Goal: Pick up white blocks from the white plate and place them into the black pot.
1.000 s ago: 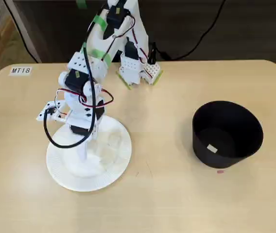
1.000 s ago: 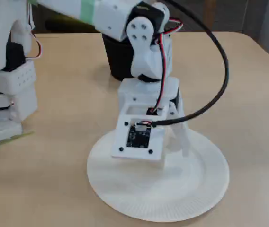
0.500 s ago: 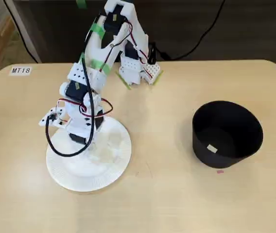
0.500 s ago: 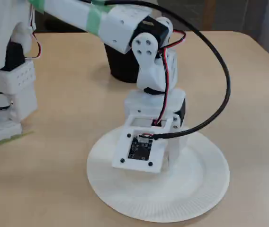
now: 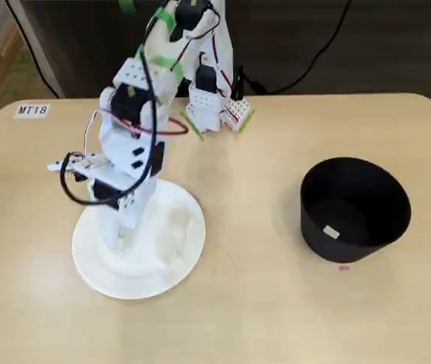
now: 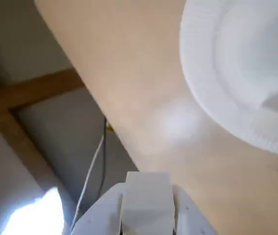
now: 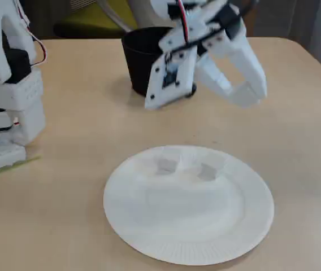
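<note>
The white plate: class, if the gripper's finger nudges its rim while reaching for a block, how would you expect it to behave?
The white plate looks thin and paper-like with a finely ribbed rim, so it is probably light and would likely slide on the smooth table. Its raised edge may flex or tip up if pressed. Only two small blocks weigh it down.

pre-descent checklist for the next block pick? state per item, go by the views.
1. Blocks left on the white plate: ok. Two white blocks sit near its far rim in a fixed view.
2. Claw empty: no, most likely something is held between the fingers.
3. Claw open enough to straddle a block: no, it is most likely closed on something.
4. Claw above the plate, not touching it: ok, it hangs clear of the surface.
5. Claw lined up over one block: no, it is off to one side of the blocks.
6. Black pot upright and unobstructed: ok, one block already lies inside.
</note>
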`<control>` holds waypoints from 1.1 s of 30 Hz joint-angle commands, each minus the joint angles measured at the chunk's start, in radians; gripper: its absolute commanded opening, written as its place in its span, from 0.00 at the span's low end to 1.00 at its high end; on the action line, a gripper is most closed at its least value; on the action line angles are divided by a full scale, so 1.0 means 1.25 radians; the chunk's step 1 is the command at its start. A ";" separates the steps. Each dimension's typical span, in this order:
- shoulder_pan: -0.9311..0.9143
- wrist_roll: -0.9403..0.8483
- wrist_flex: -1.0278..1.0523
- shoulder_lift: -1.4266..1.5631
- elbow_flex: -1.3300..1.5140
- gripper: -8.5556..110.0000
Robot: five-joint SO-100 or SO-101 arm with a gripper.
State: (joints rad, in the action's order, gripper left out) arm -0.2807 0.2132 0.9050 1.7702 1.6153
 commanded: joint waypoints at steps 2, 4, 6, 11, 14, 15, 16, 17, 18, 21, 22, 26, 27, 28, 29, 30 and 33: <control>0.196 0.050 -0.009 0.227 0.102 0.05; 0.303 0.047 -0.009 0.283 0.146 0.05; 0.405 0.007 -0.007 0.303 0.162 0.05; 0.599 -0.195 -0.005 0.282 0.166 0.05; 0.684 -0.287 -0.015 0.239 0.166 0.05; 0.707 -0.310 -0.025 0.220 0.166 0.05; 0.725 -0.331 -0.036 0.198 0.166 0.05; 0.739 -0.352 -0.045 0.175 0.164 0.05; 0.751 -0.373 -0.059 0.157 0.163 0.05; 0.771 -0.430 -0.076 0.117 0.156 0.05; 0.771 -0.448 -0.076 0.112 0.156 0.05; 0.753 -0.479 -0.069 0.103 0.167 0.05; 0.749 -0.495 -0.056 0.101 0.168 0.14; 0.742 -0.517 -0.038 0.101 0.168 0.29; 0.735 -0.526 -0.026 0.101 0.169 0.37; 0.728 -0.526 -0.017 0.101 0.169 0.39; 0.714 -0.525 -0.011 0.110 0.169 0.39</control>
State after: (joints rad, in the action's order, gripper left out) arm 0.6397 -0.4341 0.8851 1.8899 1.8300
